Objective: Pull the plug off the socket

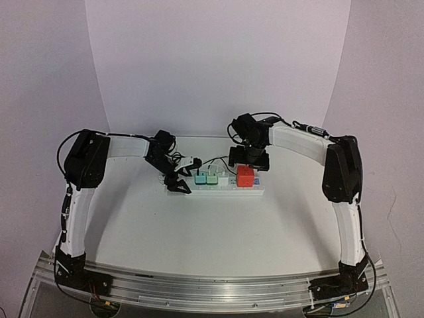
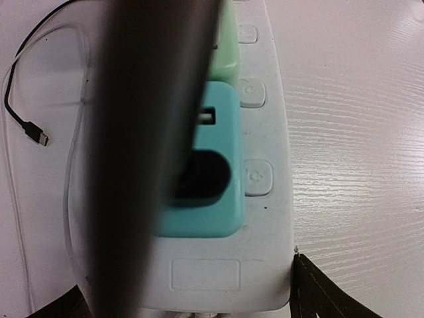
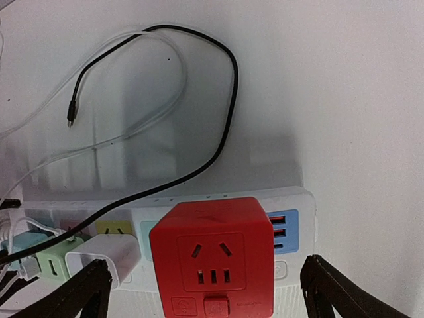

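The socket, a long white power strip (image 1: pixel 225 191), lies across the table's middle. A teal plug (image 1: pixel 199 177), a pale green plug (image 1: pixel 212 177), a small white plug (image 1: pixel 222 173) and a red cube plug (image 1: pixel 246 177) sit in it. My left gripper (image 2: pixel 185 305) is closed on the strip's left end (image 2: pixel 265 252); its right finger (image 2: pixel 318 295) touches the strip's corner. The teal plug (image 2: pixel 212 172) is just ahead of it. My right gripper (image 3: pixel 205 291) is open above the red cube (image 3: pixel 212 255), with a finger (image 3: pixel 83 291) on each side, both apart from it.
A black cable (image 3: pixel 228 112) and a thin white cable (image 3: pixel 132 126) loop on the table behind the strip. A black connector end (image 2: pixel 36 136) lies behind the strip. A dark blurred band (image 2: pixel 146 132) close to the left wrist camera hides part of the strip.
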`<state>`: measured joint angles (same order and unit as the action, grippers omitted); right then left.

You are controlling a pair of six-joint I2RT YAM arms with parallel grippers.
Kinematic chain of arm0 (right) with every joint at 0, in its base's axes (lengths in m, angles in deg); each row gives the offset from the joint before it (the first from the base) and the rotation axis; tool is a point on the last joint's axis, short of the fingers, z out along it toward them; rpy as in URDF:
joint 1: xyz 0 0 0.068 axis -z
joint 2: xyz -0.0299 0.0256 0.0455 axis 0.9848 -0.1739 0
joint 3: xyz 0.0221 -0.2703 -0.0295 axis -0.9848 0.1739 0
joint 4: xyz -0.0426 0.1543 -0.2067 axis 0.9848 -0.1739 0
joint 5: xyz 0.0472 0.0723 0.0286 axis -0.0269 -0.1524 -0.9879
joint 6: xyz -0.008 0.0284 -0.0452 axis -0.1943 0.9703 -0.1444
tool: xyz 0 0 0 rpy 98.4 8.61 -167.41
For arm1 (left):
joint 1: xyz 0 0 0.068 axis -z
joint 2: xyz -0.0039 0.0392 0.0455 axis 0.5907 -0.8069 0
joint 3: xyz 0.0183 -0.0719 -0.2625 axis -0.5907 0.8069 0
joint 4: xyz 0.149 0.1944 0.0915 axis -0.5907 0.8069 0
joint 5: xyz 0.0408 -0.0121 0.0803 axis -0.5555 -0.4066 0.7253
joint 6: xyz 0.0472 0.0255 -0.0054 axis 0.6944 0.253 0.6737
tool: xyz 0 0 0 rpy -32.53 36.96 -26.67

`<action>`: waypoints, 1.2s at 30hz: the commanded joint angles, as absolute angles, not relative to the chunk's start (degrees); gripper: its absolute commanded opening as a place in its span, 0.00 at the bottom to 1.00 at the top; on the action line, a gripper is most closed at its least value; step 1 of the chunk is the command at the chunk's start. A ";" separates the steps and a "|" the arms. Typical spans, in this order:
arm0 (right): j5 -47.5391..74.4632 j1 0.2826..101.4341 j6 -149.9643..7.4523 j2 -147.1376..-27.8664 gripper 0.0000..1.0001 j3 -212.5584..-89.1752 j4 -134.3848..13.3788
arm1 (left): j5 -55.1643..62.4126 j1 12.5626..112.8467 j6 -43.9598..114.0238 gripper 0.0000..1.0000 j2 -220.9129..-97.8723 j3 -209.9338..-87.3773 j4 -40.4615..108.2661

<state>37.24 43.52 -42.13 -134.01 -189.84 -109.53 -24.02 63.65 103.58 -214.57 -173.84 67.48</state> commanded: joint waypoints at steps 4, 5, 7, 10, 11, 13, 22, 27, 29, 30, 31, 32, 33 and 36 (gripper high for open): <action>35.02 43.16 -43.21 -137.84 0.98 -192.31 -112.68 | -22.41 63.98 101.57 0.00 -216.44 -175.35 67.33; 35.16 43.16 -43.60 -138.12 0.98 -192.63 -112.76 | -22.34 63.98 101.73 0.00 -216.47 -175.36 67.32; 35.71 43.16 -44.75 -138.47 0.96 -192.89 -112.92 | -22.31 63.99 102.03 0.00 -216.44 -175.43 67.48; 36.47 43.16 -46.07 -138.80 0.90 -193.15 -113.02 | -22.17 63.95 102.25 0.00 -216.43 -175.29 67.66; 36.72 43.16 -46.26 -138.86 0.87 -193.28 -113.00 | -22.14 63.92 102.32 0.00 -216.40 -175.31 67.71; 37.37 43.11 -46.31 -138.87 0.84 -193.47 -113.01 | -22.24 63.92 102.37 0.00 -216.41 -175.33 67.76; 39.25 43.16 -47.61 -139.97 0.73 -195.35 -113.01 | -22.92 63.96 102.91 0.00 -216.26 -175.39 68.07; 38.96 43.13 -47.81 -140.40 0.68 -195.82 -112.99 | -22.93 63.95 103.11 0.00 -216.12 -175.56 68.17; 38.97 43.18 -47.96 -140.54 0.65 -195.82 -113.04 | -22.93 63.94 103.15 0.00 -216.13 -175.59 68.07; 38.89 43.20 -48.08 -140.67 0.65 -195.82 -113.03 | -22.95 63.95 103.19 0.00 -216.14 -175.60 68.09; 38.77 43.23 -48.19 -140.80 0.65 -195.84 -113.03 | -22.94 63.99 103.20 0.00 -216.11 -175.61 68.11; 38.69 43.20 -48.32 -140.95 0.65 -195.79 -113.07 | -22.92 63.96 103.21 0.00 -216.09 -175.60 68.12; 38.58 43.22 -48.39 -141.14 0.65 -195.69 -113.08 | -22.93 63.97 103.13 0.00 -216.12 -175.60 68.05; 38.19 43.23 -48.54 -141.52 0.61 -195.62 -113.08 | -22.95 63.90 102.97 0.00 -216.04 -175.57 68.02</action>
<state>38.26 43.52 -48.04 -139.61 -193.75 -112.30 -23.88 63.67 103.63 -214.59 -173.91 67.47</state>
